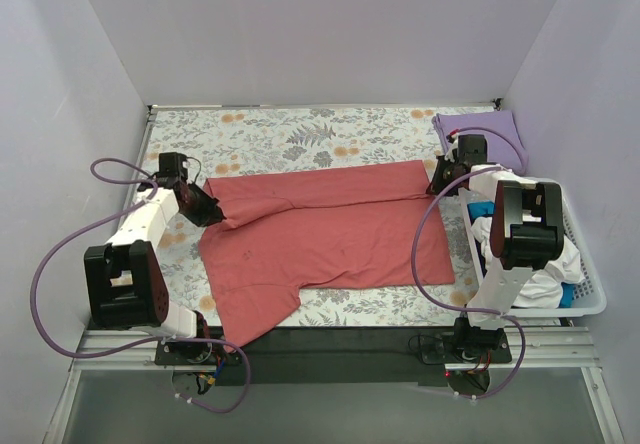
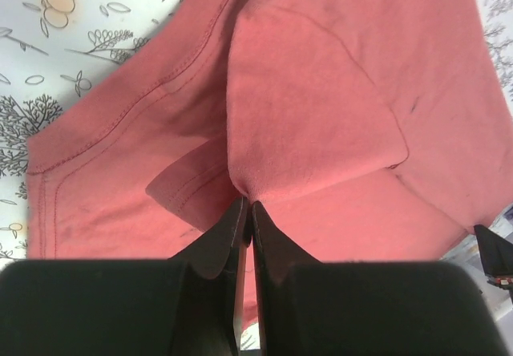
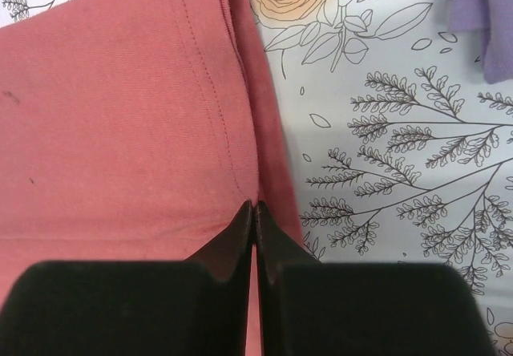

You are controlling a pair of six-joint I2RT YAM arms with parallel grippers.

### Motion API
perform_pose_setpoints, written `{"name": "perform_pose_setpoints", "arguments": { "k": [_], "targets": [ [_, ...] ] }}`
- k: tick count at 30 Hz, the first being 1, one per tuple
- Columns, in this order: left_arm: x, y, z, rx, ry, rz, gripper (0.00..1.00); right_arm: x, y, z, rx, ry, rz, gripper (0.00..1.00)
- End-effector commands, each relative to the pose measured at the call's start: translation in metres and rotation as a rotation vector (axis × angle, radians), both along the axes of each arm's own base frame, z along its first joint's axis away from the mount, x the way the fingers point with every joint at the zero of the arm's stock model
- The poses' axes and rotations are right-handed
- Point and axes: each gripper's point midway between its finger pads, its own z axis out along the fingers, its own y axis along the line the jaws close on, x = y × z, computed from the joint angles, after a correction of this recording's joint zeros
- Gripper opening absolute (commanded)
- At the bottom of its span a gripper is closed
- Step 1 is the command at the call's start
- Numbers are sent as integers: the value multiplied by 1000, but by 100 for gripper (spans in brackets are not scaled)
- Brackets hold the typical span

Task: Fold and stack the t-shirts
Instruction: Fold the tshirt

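Salmon-red t-shirt (image 1: 330, 234) pinched at both ends.
I have the left tool (image 2: 247, 204) and right tool (image 3: 254, 205) nipped shut on its edges; it lies spread across the tabletop (image 1: 300, 129), lavender t-shirt (image 1: 492, 129) far-right.

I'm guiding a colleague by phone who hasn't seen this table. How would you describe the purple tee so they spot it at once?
Start at the floral cloth and go to its far right corner, beyond the white basket. The purple tee lies there as a small, flat folded rectangle. It is the only purple cloth, far smaller than the red tee spread mid-table.
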Motion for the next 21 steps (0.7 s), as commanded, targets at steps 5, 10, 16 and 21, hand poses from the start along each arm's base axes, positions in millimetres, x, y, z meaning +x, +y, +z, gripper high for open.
{"name": "perform_pose_setpoints", "arguments": {
  "k": [5,10,16,21],
  "targets": [
    [-2,-2,18,-13,-66,-17,4,16,-12,24,-51,-63,-17,6],
    [3,-2,33,-10,-92,-20,4,22,-14,40,-64,-102,-23,5],
    [-2,-6,32,-30,-85,-35,4,20,-14,34,-66,-76,-21,5],
    [-19,-9,13,-44,-33,-55,5,18,-18,25,-86,-54,-34,5]
  ]
}}
